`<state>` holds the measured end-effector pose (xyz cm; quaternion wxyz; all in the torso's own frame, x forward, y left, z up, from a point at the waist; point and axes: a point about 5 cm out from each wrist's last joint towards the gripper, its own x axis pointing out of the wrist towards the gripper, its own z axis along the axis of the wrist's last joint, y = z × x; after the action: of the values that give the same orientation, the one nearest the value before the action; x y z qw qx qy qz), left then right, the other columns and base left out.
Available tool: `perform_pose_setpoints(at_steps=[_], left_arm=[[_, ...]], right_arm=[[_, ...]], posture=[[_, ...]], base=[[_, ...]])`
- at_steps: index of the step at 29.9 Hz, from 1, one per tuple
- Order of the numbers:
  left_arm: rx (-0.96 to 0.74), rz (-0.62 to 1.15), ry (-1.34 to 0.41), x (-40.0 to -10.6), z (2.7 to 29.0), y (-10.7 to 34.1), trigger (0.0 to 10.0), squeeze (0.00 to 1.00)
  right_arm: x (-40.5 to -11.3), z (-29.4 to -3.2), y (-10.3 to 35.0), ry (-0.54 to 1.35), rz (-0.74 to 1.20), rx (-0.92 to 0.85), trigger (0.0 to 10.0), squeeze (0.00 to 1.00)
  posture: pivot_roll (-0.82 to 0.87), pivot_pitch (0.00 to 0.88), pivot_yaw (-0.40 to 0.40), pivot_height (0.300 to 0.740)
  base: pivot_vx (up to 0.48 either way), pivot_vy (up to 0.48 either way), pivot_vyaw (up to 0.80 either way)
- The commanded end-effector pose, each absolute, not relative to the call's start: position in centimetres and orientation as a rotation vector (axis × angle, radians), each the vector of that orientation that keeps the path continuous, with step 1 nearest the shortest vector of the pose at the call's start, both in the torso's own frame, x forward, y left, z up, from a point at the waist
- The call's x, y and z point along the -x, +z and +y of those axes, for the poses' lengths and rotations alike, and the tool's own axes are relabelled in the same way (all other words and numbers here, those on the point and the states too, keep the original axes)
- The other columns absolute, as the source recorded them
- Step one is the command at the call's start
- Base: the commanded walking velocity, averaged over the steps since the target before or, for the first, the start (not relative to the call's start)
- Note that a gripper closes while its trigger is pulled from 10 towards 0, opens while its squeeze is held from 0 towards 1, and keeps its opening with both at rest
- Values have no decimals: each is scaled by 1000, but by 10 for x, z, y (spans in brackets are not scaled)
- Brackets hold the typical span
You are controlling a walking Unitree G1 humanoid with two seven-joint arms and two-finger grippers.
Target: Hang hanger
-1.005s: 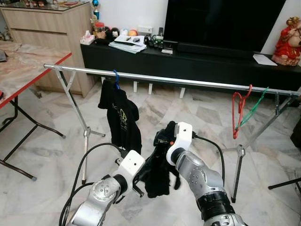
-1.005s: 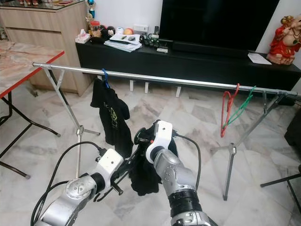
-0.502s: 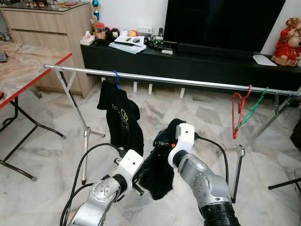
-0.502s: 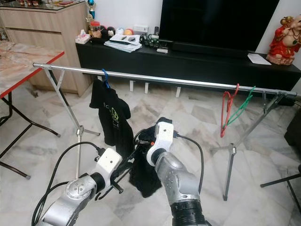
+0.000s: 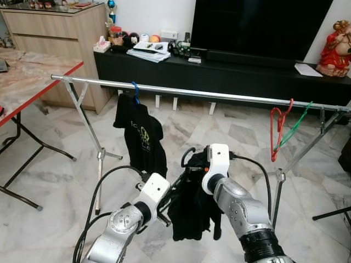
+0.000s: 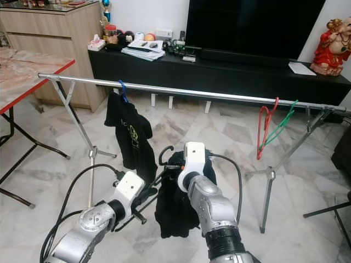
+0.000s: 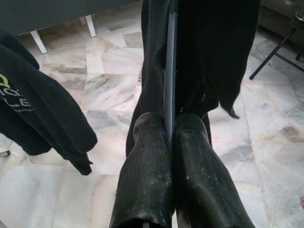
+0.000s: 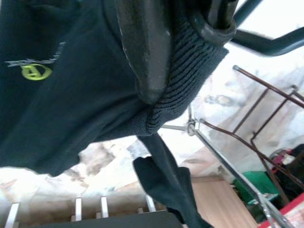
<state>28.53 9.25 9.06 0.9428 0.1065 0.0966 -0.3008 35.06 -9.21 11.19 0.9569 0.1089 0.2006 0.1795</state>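
Note:
A black garment (image 5: 192, 211) hangs on a dark hanger whose hook (image 5: 187, 154) stands up below the silver rail (image 5: 219, 96). My right gripper (image 8: 183, 52) is shut on the garment's ribbed collar (image 8: 190, 66) at the top of the hanger. My left gripper (image 7: 169, 124) is shut on the hanger's thin edge (image 7: 169, 71) at the garment's left side, seen in the head view as left fingers (image 5: 173, 193). A black T-shirt (image 5: 140, 136) with a yellow-green logo hangs from a blue hook on the rail's left part.
A red hanger (image 5: 277, 131) and a green hanger (image 5: 296, 125) hang near the rail's right end. Rack legs (image 5: 100, 159) stand left and right. A red-edged table (image 5: 38, 74) is at the left. A black TV console (image 5: 230, 74) runs behind the rail.
My right gripper has shifted slightly right. The garment, bunched and tilted before, now hangs straight down with the hook upright. The left gripper has barely moved.

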Motion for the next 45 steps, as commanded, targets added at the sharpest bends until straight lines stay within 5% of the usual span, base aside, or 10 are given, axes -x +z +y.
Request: perform_pose_setpoints(at_steps=[1, 16, 24, 29, 30, 31, 32, 33, 34, 45], left_arm=[[-214, 124, -618, -289, 91, 103, 10000, 0], [-214, 136, -642, -287, 88, 100, 10000, 0], [-217, 144, -665, -285, 87, 98, 10000, 0], [-215, 142, -670, -285, 85, 98, 10000, 0], [-214, 142, -670, -285, 85, 98, 10000, 0], [-214, 141, -670, -285, 85, 99, 10000, 0], [-213, 141, -670, -285, 85, 99, 10000, 0], [-211, 141, -670, -285, 85, 98, 10000, 0], [-211, 141, -670, -285, 85, 98, 10000, 0], [-202, 138, -672, -285, 82, 99, 10000, 0]], right_arm=[[-356, -102, 116, 336, 389, -206, 10000, 0], [-360, -102, 149, 561, 240, -247, 10000, 0], [-355, -100, 154, 682, 219, -40, 10000, 0], [-353, -99, 152, 689, 227, -59, 10000, 0], [-353, -98, 153, 693, 227, -61, 10000, 145], [-353, -98, 153, 695, 227, -62, 10000, 145], [-353, -97, 153, 697, 228, -65, 10000, 659], [-352, -95, 152, 702, 229, -66, 10000, 659], [-352, -94, 152, 706, 229, -63, 10000, 792], [-343, -79, 149, 759, 239, -59, 10000, 863]], posture=[[136, 0, -96, 740], [135, 0, -94, 740], [132, 0, -91, 740], [133, 0, -93, 740], [133, 0, -94, 740], [132, 0, -94, 740], [132, 0, -93, 740], [132, 0, -93, 740], [132, 0, -93, 740], [130, 0, -96, 740]], base=[[0, 0, 0], [0, 0, 0], [0, 0, 0], [0, 0, 0], [0, 0, 0], [0, 0, 0], [0, 0, 0], [0, 0, 0], [0, 0, 0], [0, 0, 0]])
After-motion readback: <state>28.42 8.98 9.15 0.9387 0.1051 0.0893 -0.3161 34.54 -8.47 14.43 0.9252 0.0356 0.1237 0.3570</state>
